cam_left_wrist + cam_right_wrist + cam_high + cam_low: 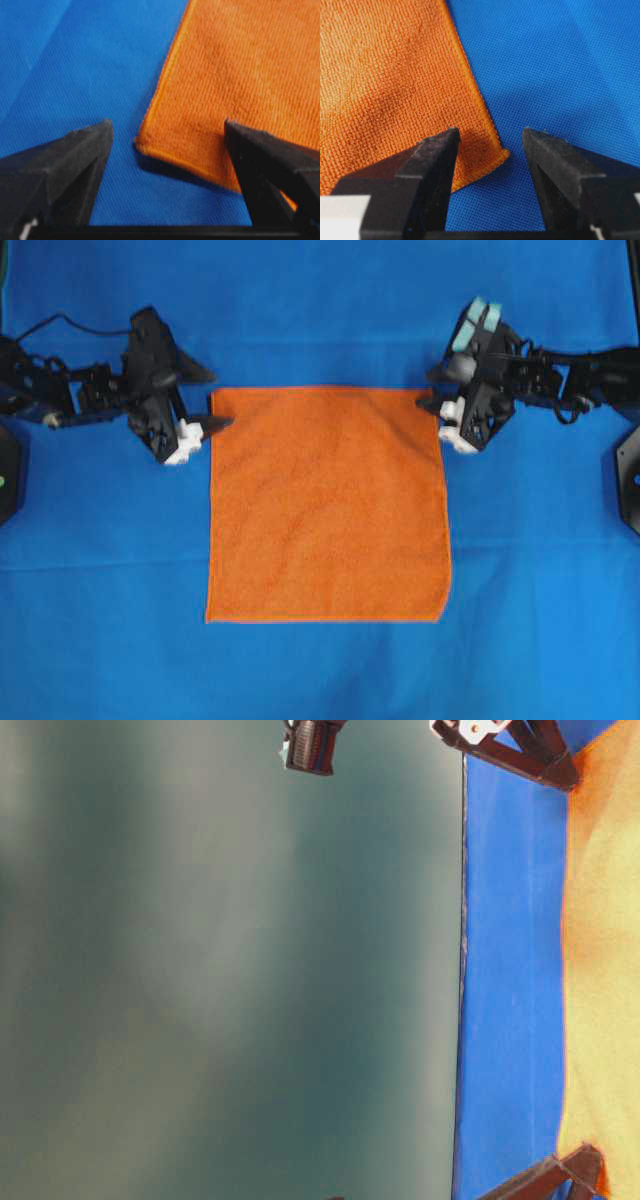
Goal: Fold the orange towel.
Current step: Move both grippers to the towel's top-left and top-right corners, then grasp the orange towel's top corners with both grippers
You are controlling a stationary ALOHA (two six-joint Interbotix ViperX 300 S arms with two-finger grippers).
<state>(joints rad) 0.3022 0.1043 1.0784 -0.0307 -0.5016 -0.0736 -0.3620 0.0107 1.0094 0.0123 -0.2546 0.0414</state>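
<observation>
The orange towel (328, 505) lies flat and spread as a square on the blue cloth. My left gripper (216, 424) sits at the towel's far left corner and is open. In the left wrist view the towel (240, 60) has its corner between the spread fingers of that gripper (167, 125), slightly lifted over its shadow. My right gripper (438, 406) is open at the far right corner. The right wrist view shows the towel (385, 75) with its corner between that gripper's (490, 132) fingers, not pinched. The table-level view is turned sideways, with the towel (605, 970) along its right edge.
Blue cloth (320, 300) covers the whole table. Black stands sit at the left edge (10, 475) and the right edge (630, 475). In the table-level view dark fingers (545, 760) show at the top and other fingers (560, 1175) at the bottom.
</observation>
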